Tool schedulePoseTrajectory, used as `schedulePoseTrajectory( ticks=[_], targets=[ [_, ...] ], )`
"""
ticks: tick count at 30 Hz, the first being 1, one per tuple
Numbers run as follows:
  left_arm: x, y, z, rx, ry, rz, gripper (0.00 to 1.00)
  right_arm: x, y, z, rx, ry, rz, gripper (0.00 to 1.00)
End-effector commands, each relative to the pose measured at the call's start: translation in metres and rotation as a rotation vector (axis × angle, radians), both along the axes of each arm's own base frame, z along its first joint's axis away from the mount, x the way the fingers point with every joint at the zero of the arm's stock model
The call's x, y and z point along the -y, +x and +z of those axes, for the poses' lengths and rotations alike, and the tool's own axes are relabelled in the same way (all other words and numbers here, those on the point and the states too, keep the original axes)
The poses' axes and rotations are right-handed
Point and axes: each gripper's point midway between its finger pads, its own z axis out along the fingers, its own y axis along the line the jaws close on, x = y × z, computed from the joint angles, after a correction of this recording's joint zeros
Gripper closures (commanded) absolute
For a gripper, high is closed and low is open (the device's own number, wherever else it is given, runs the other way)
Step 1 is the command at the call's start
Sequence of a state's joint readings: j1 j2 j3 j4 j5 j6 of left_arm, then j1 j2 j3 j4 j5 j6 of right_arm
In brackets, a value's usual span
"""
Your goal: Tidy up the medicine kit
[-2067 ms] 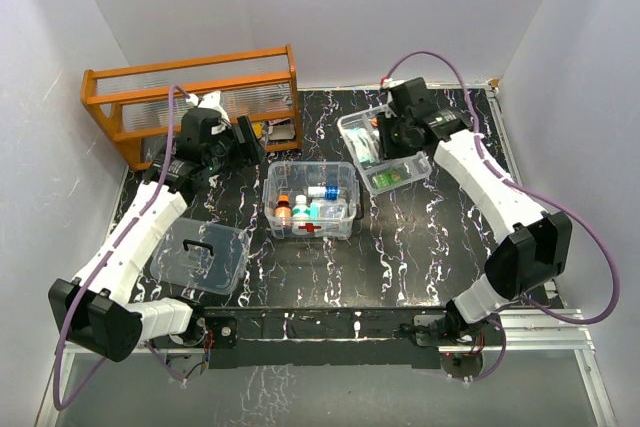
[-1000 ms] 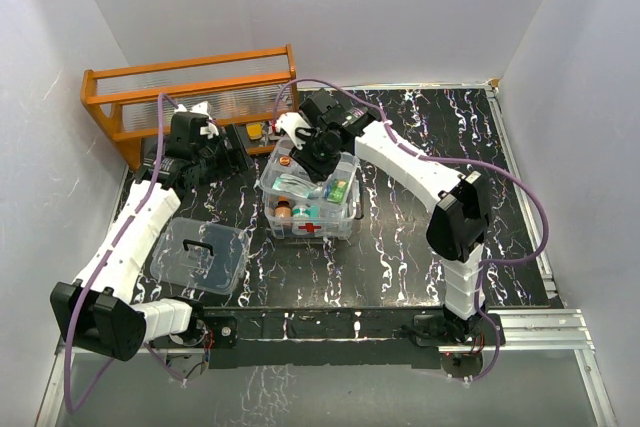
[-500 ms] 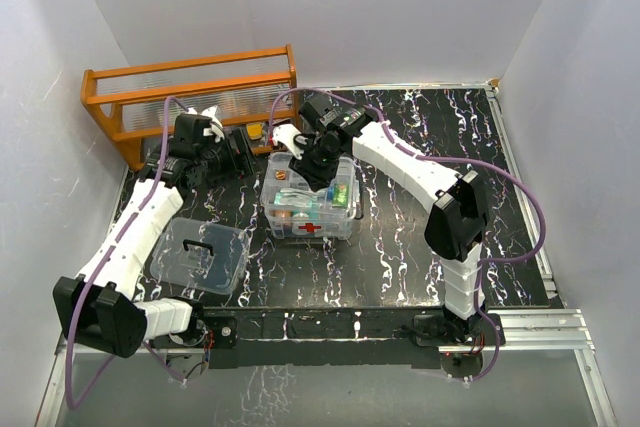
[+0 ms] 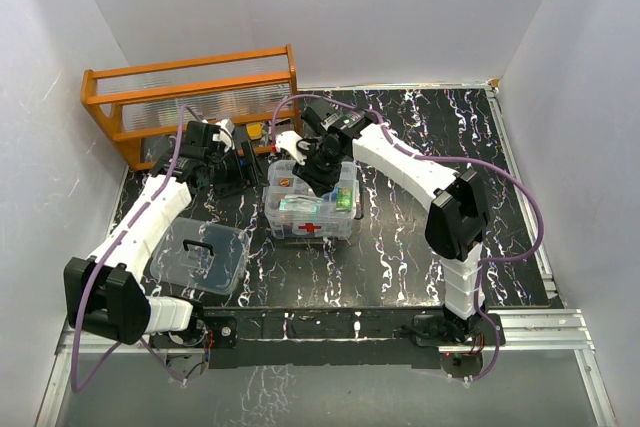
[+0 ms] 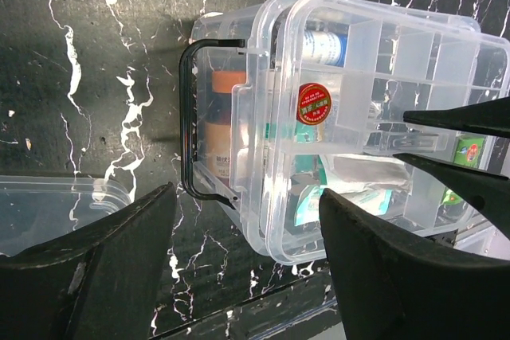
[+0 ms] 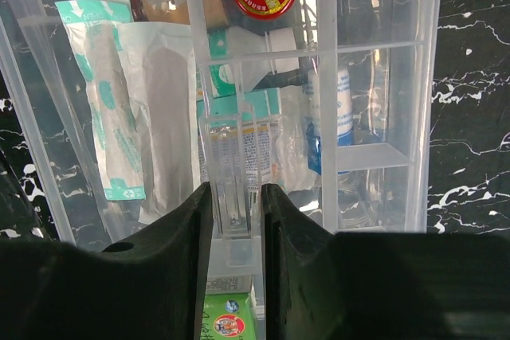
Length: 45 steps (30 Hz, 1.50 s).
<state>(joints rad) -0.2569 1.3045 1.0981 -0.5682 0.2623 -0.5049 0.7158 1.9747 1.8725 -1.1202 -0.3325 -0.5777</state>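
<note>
The medicine kit (image 4: 310, 212), a clear box with a red cross on its front, stands mid-table with bottles and packets inside. A clear divided tray (image 6: 374, 77) sits in the top of the kit (image 5: 263, 220). My right gripper (image 6: 231, 197) is shut on the tray's upright centre handle (image 6: 229, 169); seen from above, the right gripper (image 4: 318, 162) is over the box. My left gripper (image 5: 247, 193) is open, just left of the box's end with the dark carry handle (image 5: 185, 117), its fingers apart from the box. The clear lid (image 4: 200, 255) lies at the front left.
An orange wooden rack (image 4: 190, 97) stands at the back left, behind my left arm. A corner of the lid (image 5: 48, 205) shows beside the left fingers. Small items lie near the rack's right end (image 4: 262, 132).
My right arm swung in from the back right with the tray and lowered it into the kit. My left gripper moved down, beside the box's left end.
</note>
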Motion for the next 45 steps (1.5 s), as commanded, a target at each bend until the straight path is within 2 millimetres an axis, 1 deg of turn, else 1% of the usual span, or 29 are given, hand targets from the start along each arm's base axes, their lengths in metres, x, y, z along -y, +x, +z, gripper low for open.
schedulePoseTrajectory(
  ticks=[1,11,16,26,28,29,31,34,38,41,43,45],
  targets=[
    [0.003,-0.003,-0.006,-0.016,-0.015,-0.027,0.3,-0.006,0.006,0.01,0.038,0.051,0.027,1.0],
    [0.004,-0.007,-0.023,-0.056,-0.012,-0.039,0.31,-0.009,0.019,0.005,0.093,0.051,0.03,1.0],
    [0.004,-0.007,-0.025,-0.059,-0.012,-0.042,0.31,-0.009,0.014,0.0,0.089,0.068,0.056,1.0],
    [0.005,-0.006,-0.03,-0.067,-0.015,-0.044,0.32,-0.003,0.014,-0.014,0.085,0.088,0.053,1.0],
    [0.005,-0.006,-0.03,-0.066,-0.014,-0.045,0.32,-0.002,0.013,-0.015,0.075,0.084,0.046,1.0],
    [0.005,-0.006,-0.03,-0.065,-0.013,-0.044,0.32,-0.002,0.013,-0.014,0.067,0.082,0.037,0.98],
    [0.005,-0.005,-0.028,-0.062,-0.012,-0.043,0.32,-0.002,0.015,-0.012,0.058,0.076,0.01,0.86],
    [0.002,-0.002,-0.025,-0.052,0.002,-0.031,0.32,-0.002,0.016,-0.005,0.056,0.075,-0.025,0.76],
    [-0.007,0.003,-0.015,-0.015,0.042,0.0,0.31,-0.001,0.023,0.015,0.097,0.093,-0.078,0.64],
    [-0.014,0.007,-0.005,0.021,0.075,0.029,0.31,0.003,0.026,0.034,0.137,0.11,-0.108,0.54],
    [-0.018,0.008,0.001,0.041,0.089,0.045,0.3,0.005,0.026,0.05,0.17,0.132,-0.118,0.47],
    [-0.024,0.008,0.005,0.054,0.111,0.072,0.3,0.006,0.025,0.062,0.191,0.152,-0.127,0.44]
  ],
)
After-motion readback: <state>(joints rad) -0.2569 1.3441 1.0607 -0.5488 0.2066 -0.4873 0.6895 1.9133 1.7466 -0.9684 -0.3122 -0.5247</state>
